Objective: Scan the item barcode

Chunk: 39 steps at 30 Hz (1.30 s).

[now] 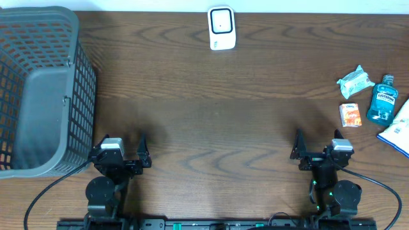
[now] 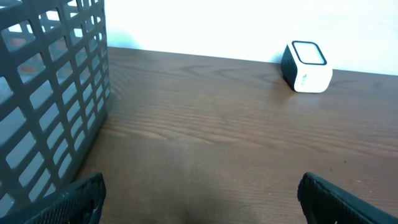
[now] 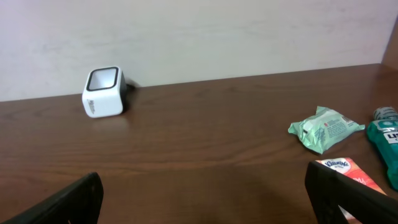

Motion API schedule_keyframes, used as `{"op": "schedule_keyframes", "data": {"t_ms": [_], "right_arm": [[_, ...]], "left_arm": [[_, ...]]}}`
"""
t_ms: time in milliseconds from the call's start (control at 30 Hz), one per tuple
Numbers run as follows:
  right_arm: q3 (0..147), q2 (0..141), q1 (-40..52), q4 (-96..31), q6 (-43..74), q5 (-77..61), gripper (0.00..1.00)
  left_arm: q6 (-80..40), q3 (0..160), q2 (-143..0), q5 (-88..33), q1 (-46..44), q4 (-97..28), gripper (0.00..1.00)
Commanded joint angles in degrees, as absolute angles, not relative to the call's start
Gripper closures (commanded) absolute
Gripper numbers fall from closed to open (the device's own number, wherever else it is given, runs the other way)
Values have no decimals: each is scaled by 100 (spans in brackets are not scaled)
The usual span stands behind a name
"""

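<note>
A white barcode scanner [image 1: 222,27] with a dark window stands at the table's far edge, also in the left wrist view [image 2: 306,66] and the right wrist view [image 3: 103,92]. Three small items lie at the right: a green wipes pack [image 1: 355,81] [image 3: 324,129], a blue mouthwash bottle [image 1: 383,99] [image 3: 385,140] and an orange tissue pack [image 1: 350,115] [image 3: 348,174]. My left gripper [image 1: 121,148] [image 2: 202,193] rests open near the front edge beside the basket, nothing between its fingers. My right gripper [image 1: 318,148] [image 3: 205,193] is open and empty, just short of the tissue pack.
A large grey mesh basket [image 1: 38,89] [image 2: 50,93] fills the left side. A white and blue packet [image 1: 397,131] lies at the right edge. Bare wood lies between the grippers and the scanner. A pale wall rises behind the table.
</note>
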State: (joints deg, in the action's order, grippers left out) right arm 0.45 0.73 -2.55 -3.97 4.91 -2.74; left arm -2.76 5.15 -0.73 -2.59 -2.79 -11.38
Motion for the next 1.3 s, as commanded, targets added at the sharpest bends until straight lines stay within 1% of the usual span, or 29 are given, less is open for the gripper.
{"op": "schedule_keyframes", "data": {"t_ms": [0, 133, 167, 367, 500, 1267], "right_arm": [[32, 32, -279, -416, 399, -202, 1], [32, 32, -279, -416, 399, -202, 1], [32, 32, -279, -416, 399, -204, 1], [32, 32, -279, -416, 399, -202, 1], [32, 32, -279, -416, 399, -202, 1], [32, 32, -279, -416, 399, -202, 1]], "left_arm": [[-217, 290, -8, -54, -298, -917, 2], [-200, 25, -8, 56, -298, 75, 2], [-202, 23, -8, 49, -298, 93, 2], [-143, 23, -16, 67, -305, -419, 2], [62, 23, -10, 69, -309, -421, 2], [58, 23, -23, 64, -309, -419, 2]]}}
